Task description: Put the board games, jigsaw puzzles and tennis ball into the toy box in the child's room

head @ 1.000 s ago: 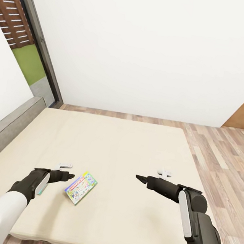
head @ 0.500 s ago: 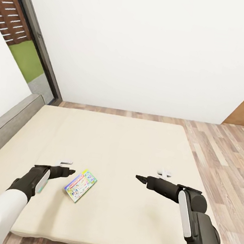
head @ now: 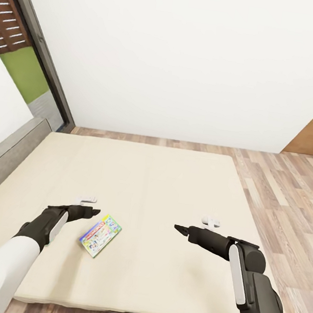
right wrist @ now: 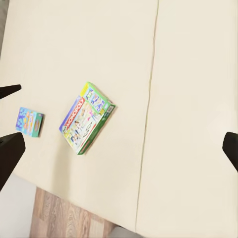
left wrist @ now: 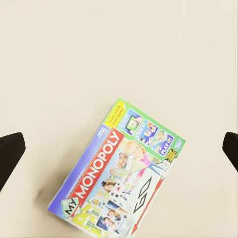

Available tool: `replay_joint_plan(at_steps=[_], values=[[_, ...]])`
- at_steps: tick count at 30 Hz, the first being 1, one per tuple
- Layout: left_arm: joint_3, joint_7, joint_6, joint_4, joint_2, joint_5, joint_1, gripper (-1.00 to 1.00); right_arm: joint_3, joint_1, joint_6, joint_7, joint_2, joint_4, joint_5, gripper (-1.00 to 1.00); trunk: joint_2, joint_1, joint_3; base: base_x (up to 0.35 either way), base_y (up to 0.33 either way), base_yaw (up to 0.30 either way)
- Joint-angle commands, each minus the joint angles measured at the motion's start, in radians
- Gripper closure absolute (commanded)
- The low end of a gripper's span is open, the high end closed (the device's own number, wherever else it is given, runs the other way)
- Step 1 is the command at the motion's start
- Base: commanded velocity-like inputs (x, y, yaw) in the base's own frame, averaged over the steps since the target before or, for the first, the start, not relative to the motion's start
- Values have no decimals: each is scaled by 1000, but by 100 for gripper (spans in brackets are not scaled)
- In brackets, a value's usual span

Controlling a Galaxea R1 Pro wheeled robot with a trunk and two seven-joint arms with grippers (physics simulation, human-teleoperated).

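Both arms have glossy white upper segments and matte black forearms with a light grey strip along each. The left pincer (head: 91,211) and right pincer (head: 180,228) taper to dark pointed fingers.

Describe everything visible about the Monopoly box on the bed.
The Monopoly box is a flat rectangular printed box, apparently cardboard, with a white lid bearing "My Monopoly" on a red diagonal banner, photo illustrations, a green band along one end and a blue-purple edge. It looks closed and lies face up, flat on the beige mattress, turned diagonally to the bed's edges. Nothing else touches it; the left gripper hovers just above and beside it, with a smaller blue box lying apart.
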Motion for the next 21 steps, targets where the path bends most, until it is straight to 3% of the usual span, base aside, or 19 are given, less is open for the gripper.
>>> replay_joint_plan(at_steps=[1, 10, 21], values=[[4, 2, 1, 1, -2, -1, -1, -100, -2, -1, 8, -1, 1, 0, -7, -100, -2, 0, -3, 0, 0, -80], [1, 68, -57, 9, -11, 1, -1, -100, -4, -1, 8, -1, 0, 0, -10, -100, -2, 0, -18, 0, 0, -78], [0, 81, -68, 11, -22, 0, -1, -100, -4, -1, 8, -2, 0, 0, -9, -100, -2, 0, -36, 0, 0, -74]])
